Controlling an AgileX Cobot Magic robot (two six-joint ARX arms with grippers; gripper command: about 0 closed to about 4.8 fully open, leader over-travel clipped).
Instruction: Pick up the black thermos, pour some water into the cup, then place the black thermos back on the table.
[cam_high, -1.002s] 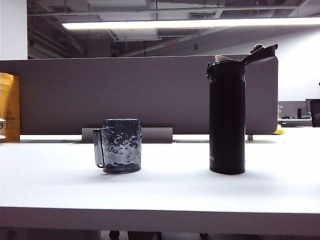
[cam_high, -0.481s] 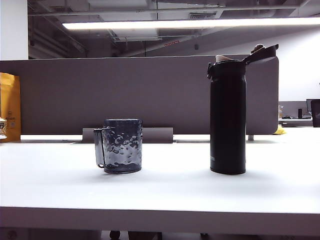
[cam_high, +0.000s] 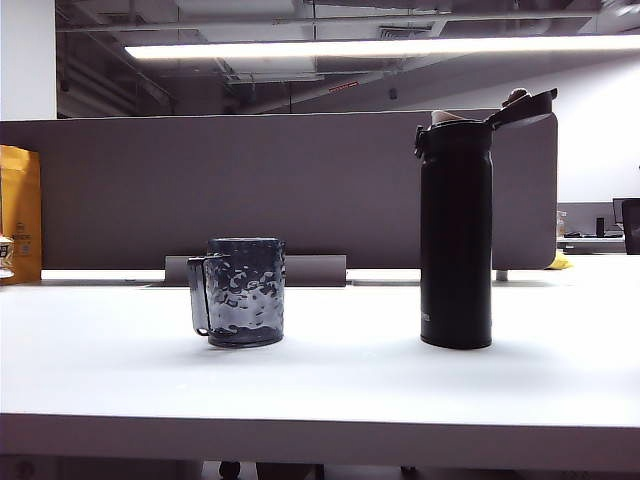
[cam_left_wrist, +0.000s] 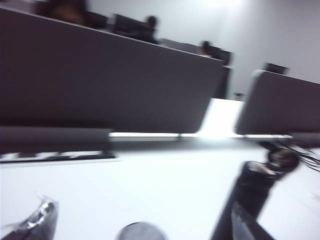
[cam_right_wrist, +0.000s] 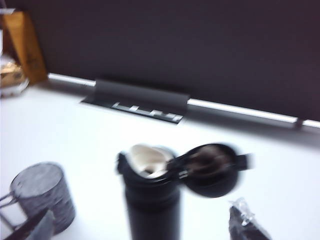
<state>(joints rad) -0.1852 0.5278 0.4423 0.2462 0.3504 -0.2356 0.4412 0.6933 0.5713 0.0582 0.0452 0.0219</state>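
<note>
Our left gripper (cam_left_wrist: 142, 222) shows only two blurred fingertips at the edge of its wrist view, spread wide with nothing between them. Our right gripper (cam_right_wrist: 145, 225) likewise stands wide and empty. Neither arm appears in the exterior view.

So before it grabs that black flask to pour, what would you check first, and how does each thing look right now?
1. Black thermos upright on the table: ok.
2. Its flip lid open, spout clear: ok.
3. Cup upright, standing apart from the thermos: ok.
4. Right gripper open, thermos still ahead of its fingers: looks ok, though the view is blurred.
5. Left gripper open, holding nothing: ok.
6. Water inside the thermos: cannot tell.
</note>
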